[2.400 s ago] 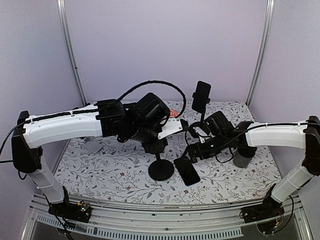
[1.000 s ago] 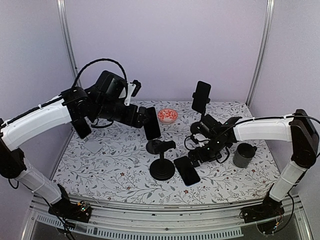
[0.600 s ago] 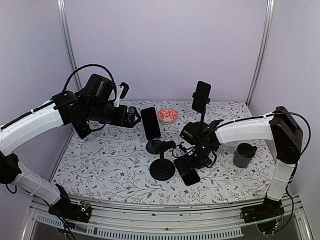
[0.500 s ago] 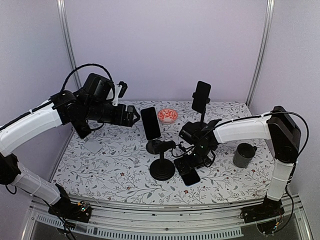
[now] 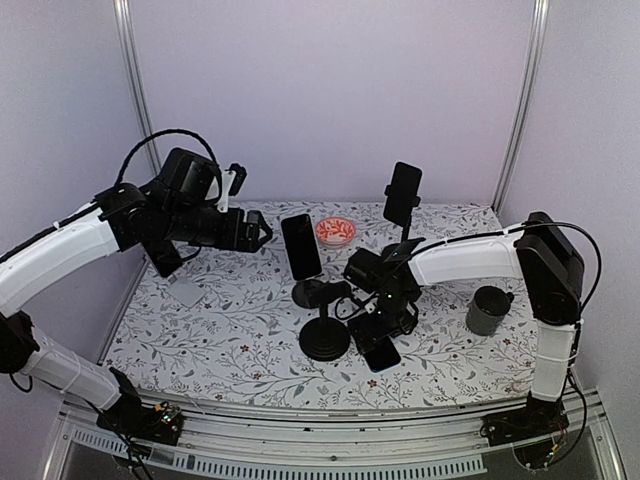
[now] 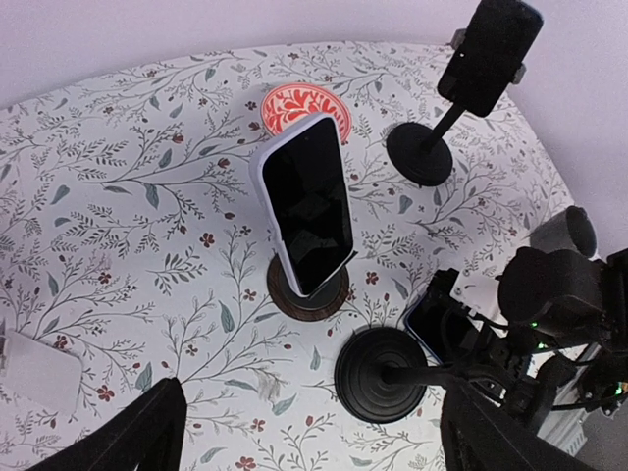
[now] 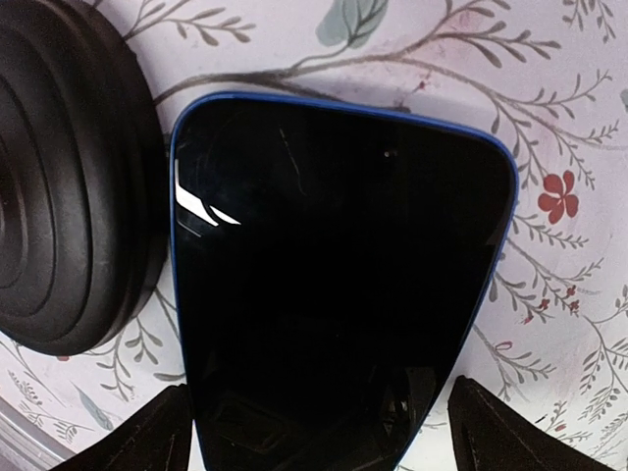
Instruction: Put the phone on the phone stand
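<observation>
The blue-edged phone point(image 7: 343, 285) lies flat, screen up, just right of the empty stand's black base point(image 7: 69, 186). The right gripper point(image 7: 329, 442) hangs directly over it, released, 1 finger outside each long edge (the left gripper point(image 6: 319, 446), likewise spread and empty, hovers well apart, far-left). The phone's one end is cut off in the wrist view, and I cannot tell whether the fingers touch it.

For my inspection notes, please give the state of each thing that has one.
white phone, propped upright on its small round base
blue phone, flat on table, screen up
far phone, mounted on tall stand
near stand, empty
grey cup, upright
left fingers, open, empty
right fingers, open over blue phone
</observation>
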